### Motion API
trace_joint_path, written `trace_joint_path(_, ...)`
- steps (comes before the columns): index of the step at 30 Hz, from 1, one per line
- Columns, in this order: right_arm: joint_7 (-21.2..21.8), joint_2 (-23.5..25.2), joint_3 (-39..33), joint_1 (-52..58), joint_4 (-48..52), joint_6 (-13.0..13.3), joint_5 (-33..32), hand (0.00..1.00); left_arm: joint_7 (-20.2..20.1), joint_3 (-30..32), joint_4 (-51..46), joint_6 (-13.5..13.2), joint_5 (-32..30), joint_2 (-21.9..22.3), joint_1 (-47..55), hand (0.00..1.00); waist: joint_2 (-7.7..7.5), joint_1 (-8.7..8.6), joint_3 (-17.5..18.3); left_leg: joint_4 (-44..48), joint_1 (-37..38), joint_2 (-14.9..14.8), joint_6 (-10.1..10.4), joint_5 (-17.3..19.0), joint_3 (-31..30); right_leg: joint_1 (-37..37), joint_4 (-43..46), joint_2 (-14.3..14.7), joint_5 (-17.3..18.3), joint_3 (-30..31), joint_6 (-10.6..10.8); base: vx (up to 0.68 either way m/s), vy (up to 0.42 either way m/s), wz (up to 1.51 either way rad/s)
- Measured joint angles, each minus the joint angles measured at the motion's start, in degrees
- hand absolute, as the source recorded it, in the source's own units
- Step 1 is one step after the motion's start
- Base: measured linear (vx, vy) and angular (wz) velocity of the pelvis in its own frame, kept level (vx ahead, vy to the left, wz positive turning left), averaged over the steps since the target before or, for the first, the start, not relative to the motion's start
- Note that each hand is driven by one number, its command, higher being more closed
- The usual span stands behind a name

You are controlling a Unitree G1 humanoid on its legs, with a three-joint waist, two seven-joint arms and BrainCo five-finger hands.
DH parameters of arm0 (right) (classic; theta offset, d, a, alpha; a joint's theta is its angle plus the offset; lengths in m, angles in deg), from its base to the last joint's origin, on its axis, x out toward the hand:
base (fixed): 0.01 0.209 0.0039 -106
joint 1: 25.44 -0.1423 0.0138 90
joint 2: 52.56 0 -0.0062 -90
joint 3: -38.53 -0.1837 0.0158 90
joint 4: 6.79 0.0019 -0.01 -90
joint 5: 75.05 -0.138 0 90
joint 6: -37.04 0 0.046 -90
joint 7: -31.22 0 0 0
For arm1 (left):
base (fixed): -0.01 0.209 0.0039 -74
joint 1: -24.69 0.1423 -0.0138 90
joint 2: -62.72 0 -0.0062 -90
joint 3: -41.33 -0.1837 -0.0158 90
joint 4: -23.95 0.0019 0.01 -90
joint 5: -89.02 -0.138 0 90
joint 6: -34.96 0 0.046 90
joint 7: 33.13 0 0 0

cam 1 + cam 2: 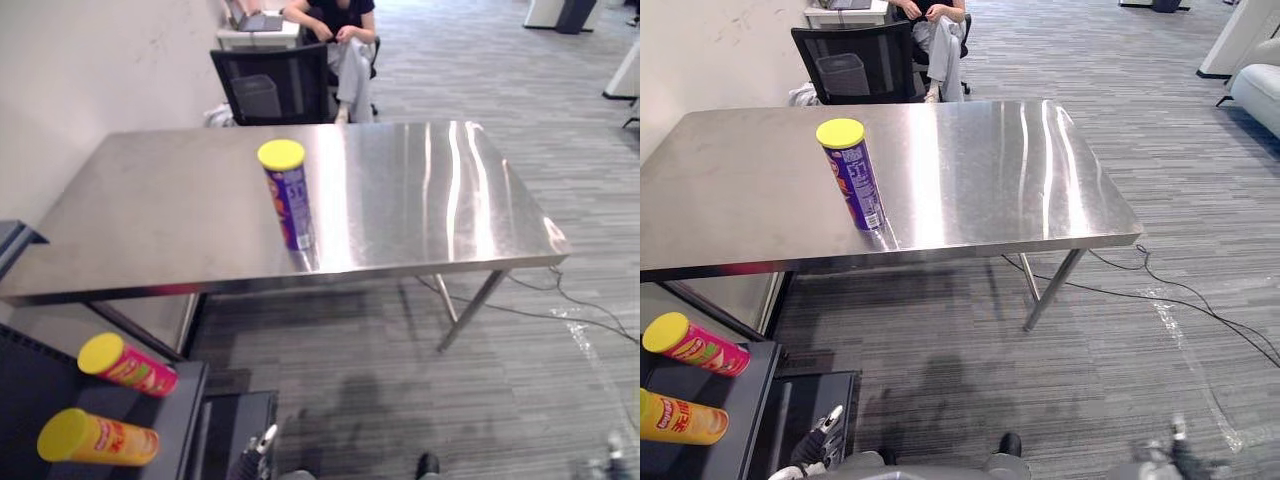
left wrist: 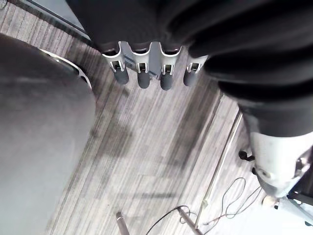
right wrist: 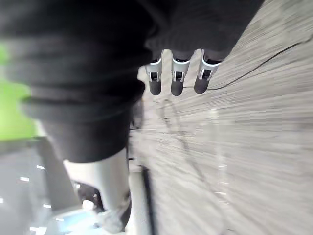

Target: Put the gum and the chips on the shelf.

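The purple chips can (image 1: 288, 196) is set upright near the front edge of the steel table (image 1: 430, 190), while the left hand (image 2: 143, 78) and the right hand (image 3: 177, 83) are hung low, fingers relaxed and empty. The can could be toppled off that edge by a glancing reach.

Printed label on the blue chips can (image 1: 291, 205) upright on the bench (image 1: 150, 210), colourful print on the pink can (image 1: 132, 366) and the orange can (image 1: 102, 438) standing on the shelf (image 1: 30, 385), possibly lettering, none of it legible
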State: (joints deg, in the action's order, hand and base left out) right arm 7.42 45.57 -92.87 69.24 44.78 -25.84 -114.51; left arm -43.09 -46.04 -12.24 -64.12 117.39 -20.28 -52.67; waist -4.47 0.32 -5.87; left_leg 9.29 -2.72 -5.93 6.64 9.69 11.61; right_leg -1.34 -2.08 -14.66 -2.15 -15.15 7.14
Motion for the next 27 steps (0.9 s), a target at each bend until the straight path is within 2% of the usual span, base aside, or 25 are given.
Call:
trace_joint_path(1, -0.3, -0.4, -0.5, 0.0, 2.2, 0.5, 0.0, 0.0, 0.1, 0.0, -0.2, 0.3, -0.1, -0.2, 0.3, 0.0, -0.37, 0.0, 0.4, -0.3, 0.0, 0.1, 0.0, 0.0, -0.1, -0.3, 0.1, 0.0, -0.1, 0.0, -0.2, 0.05, -0.002, -0.08)
trace_joint_path(2, -1.1, -0.6, -0.9, -0.2, 7.9, 1.8, 0.0, 0.0, 0.1, 0.0, -0.4, 0.5, -0.1, -0.4, 0.5, 0.0, -0.06, 0.0, 1.1, -0.4, 0.0, 0.2, 0.1, -0.2, -0.7, -0.4, 0.4, 0.1, -0.3, 0.0, -0.4, 0.07, -0.011, -0.03)
trace_joint_path(3, -2.3, -1.1, -0.8, -0.2, 14.3, 2.2, 0.8, 0.0, 0.5, 0.0, -0.7, 1.0, -0.5, -0.5, 0.8, 0.0, -0.74, -0.11, 1.2, -0.5, 0.0, 0.3, -0.2, -0.5, -1.4, -0.4, 0.6, 0.3, -0.3, 0.0, -0.4, 0.08, -0.014, 0.01)
trace_joint_path(7, -3.4, -3.1, 0.6, -2.6, 28.3, 1.1, 6.5, 0.0, 0.8, -0.2, -2.0, 2.0, -2.6, -0.8, 1.1, 0.0, -0.42, -0.18, 2.0, -1.0, 0.1, 0.2, -0.4, -1.1, -2.6, -0.5, 1.7, 0.6, -0.8, -0.2, 0.1, 0.12, -0.008, 0.12)
trace_joint_path(8, -3.0, -3.7, 2.2, -3.8, 31.4, 0.6, 8.4, 0.0, 0.8, -0.3, -2.2, 2.2, -2.7, -0.8, 1.1, 0.0, -0.43, -0.27, 2.1, -0.8, 0.2, 0.1, -0.6, -1.2, -2.8, -0.7, 1.7, 0.8, -1.4, -0.2, 1.0, 0.15, -0.009, 0.0)
trace_joint_path(9, -0.7, -4.7, 4.8, -5.1, 34.5, -0.2, 10.8, 0.0, 0.7, -0.3, -2.6, 2.2, -2.9, -0.7, 1.1, 0.0, -0.37, -0.13, 2.1, -0.8, -0.1, 0.0, -0.6, -1.3, -2.9, -1.2, 1.7, 1.0, -1.4, -0.1, 1.0, 0.15, -0.006, -0.02)
trace_joint_path(12, 4.3, -5.9, 10.0, -7.2, 38.8, -2.4, 12.6, 0.0, 0.7, -0.2, -3.2, 2.1, -4.8, -0.7, 1.1, 0.0, -0.36, 0.03, 2.0, -0.8, -0.2, 0.0, -0.6, -1.2, -3.3, -1.2, 1.8, 1.1, -1.4, -0.1, 1.0, 0.09, 0.006, 0.01)
trace_joint_path(16, 16.4, -7.7, 20.7, -7.7, 45.4, -7.5, 14.0, 0.0, 0.9, -0.1, -3.4, 1.5, -4.9, -0.5, 1.1, 0.0, -0.6, 0.24, 1.9, -0.8, 0.0, 0.1, -0.8, -1.0, -4.7, -0.6, 2.3, 1.0, -1.4, -0.4, 1.0, 0.05, 0.022, 0.12)
trace_joint_path(18, 21.0, -8.0, 24.7, -8.0, 45.6, -9.6, 14.1, 0.0, 1.1, 0.0, -3.5, 0.6, -4.9, -0.2, 1.0, 0.0, -0.77, 0.96, 1.7, -0.8, 0.1, 0.1, -0.9, -1.0, -5.6, -0.2, 2.4, 1.0, -1.4, -0.7, 1.0, 0.01, 0.016, 0.18)
trace_joint_path(19, 25.5, -8.0, 28.5, -8.5, 45.3, -11.6, 14.2, 0.0, 1.9, 0.2, -3.6, -0.5, -4.9, 0.0, 1.0, 0.0, -0.83, 1.59, 0.9, -0.6, 0.2, 0.2, -0.9, -1.0, -6.3, 0.7, 2.4, 0.9, -1.4, -1.6, 1.0, -0.02, 0.007, 0.23)
trace_joint_path(22, 28.7, -8.0, 33.4, -10.8, 44.3, -13.6, 14.2, 0.0, 3.3, 1.2, -3.6, -1.7, -5.0, 0.5, 1.0, 0.0, -0.59, 2.01, -0.3, 0.2, 0.0, 0.3, -1.0, -0.8, -7.6, 1.5, 2.4, 0.9, -1.3, -2.5, 1.1, -0.05, 0.003, 0.2)
trace_joint_path(23, 30.6, -8.0, 36.0, -12.5, 43.9, -15.2, 14.3, 0.0, 4.3, 2.1, -3.6, -2.2, -5.1, 0.9, 1.0, 0.0, -0.53, 2.78, -1.1, 0.9, -0.3, 0.4, -1.0, -0.6, -8.0, 1.9, 2.5, 0.7, -0.8, -3.3, 1.6, -0.08, -0.004, 0.17)
trace_joint_path(25, 31.7, -8.0, 38.2, -14.1, 43.0, -16.0, 14.3, 0.0, 5.2, 2.9, -3.5, -2.6, -6.8, 1.3, 1.0, 0.0, -0.41, 3.64, -1.8, 1.6, -1.3, 0.6, -1.0, -0.3, -9.0, 2.0, 3.2, 0.3, 0.4, -3.7, 2.6, -0.11, -0.011, 0.27)
trace_joint_path(27, 32.4, -8.7, 40.5, -15.2, 41.3, -17.2, 14.7, 0.0, 5.5, 3.3, -3.4, -2.5, -7.3, 1.6, 1.8, 0.0, 0.22, 4.81, -2.3, 2.6, -2.2, 0.7, -1.0, -0.3, -11.0, 2.0, 4.7, 0.2, 1.4, -5.8, 2.6, -0.08, -0.009, 0.45)
